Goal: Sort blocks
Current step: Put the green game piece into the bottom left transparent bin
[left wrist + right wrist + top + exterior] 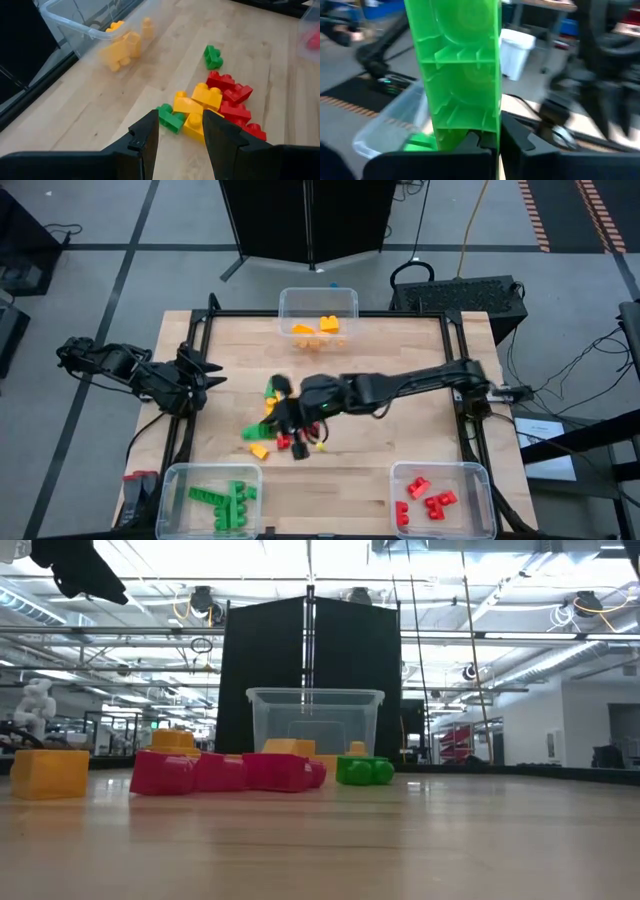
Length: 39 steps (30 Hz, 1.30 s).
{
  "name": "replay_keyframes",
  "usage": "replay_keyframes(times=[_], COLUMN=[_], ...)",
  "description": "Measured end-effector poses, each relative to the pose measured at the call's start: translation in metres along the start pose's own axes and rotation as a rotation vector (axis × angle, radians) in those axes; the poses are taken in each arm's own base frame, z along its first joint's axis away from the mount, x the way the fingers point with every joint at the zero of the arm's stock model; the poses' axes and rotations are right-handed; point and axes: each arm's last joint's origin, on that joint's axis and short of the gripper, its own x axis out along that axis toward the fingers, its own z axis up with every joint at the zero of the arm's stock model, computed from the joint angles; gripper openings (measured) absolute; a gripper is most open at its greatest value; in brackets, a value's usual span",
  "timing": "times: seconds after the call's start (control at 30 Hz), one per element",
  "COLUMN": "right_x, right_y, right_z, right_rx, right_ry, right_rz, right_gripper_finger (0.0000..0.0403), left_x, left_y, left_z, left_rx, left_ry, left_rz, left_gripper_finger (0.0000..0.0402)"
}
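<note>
grips a tall green block (460, 70) in the right gripper (490, 145), fingers clamped on its lower end, hollow underside toward the wrist camera. reaches from the right side to the middle of the table (400, 380), above the heap of loose blocks (278, 430). looks past the held piece to the green bin (165, 500) at the near left corner, several green blocks already inside.

waits with the left gripper (181, 135) at the table's left edge, fingers apart and holding nothing. faces the heap from there: red, yellow-orange and green pieces touching one another, plus a single green brick (212, 56) lying a little apart.

shows yellow-orange blocks in the yellow bin (283, 310) at the far edge, and red ones in the red bin (485, 500) at the near right corner.

from table height, lines up a yellow brick (50, 772), a red cluster (225, 772) and a small green piece (363, 771) in front of the clear far bin.
</note>
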Motion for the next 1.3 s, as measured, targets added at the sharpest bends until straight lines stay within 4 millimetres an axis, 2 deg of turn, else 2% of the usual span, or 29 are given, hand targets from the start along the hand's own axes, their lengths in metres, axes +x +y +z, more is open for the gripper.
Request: replay_keyframes(times=[0.17, 0.37, 0.53, 0.67, 0.8, 1.3], right_x=[0.037, 0.070, 0.106, 0.127, 0.136, 0.138], right_y=[0.009, 0.029, 0.042, 0.051, 0.058, 0.063], right_z=[-0.004, -0.006, -0.033, -0.061, -0.077, -0.094], right_rx=[0.003, 0.042, 0.153, 0.225, 0.286, 0.346], right_ry=[-0.027, -0.110, -0.216, -0.217, -0.166, 0.022], right_rz=[0.147, 0.193, 0.201, 0.201, 0.166, 0.125], right_gripper_finger=[0.0002, 0.0002, 0.0002, 0.0002, 0.0002, 0.0048], left_x=[0.000, 0.000, 0.000, 0.000, 0.000, 0.000], left_y=[0.000, 0.001, 0.002, 0.002, 0.002, 0.002], left_z=[0.000, -0.001, -0.003, -0.003, -0.003, -0.003], left_rx=[0.000, 0.010, 0.022, 0.021, 0.021, 0.021], left_ry=[0.000, 0.008, 0.029, 0.031, 0.031, 0.032], left_rz=[0.000, 0.005, 0.014, 0.011, 0.010, 0.009], left_gripper_finger=[0.0135, 0.0135, 0.0135, 0.0135, 0.0135, 0.0135])
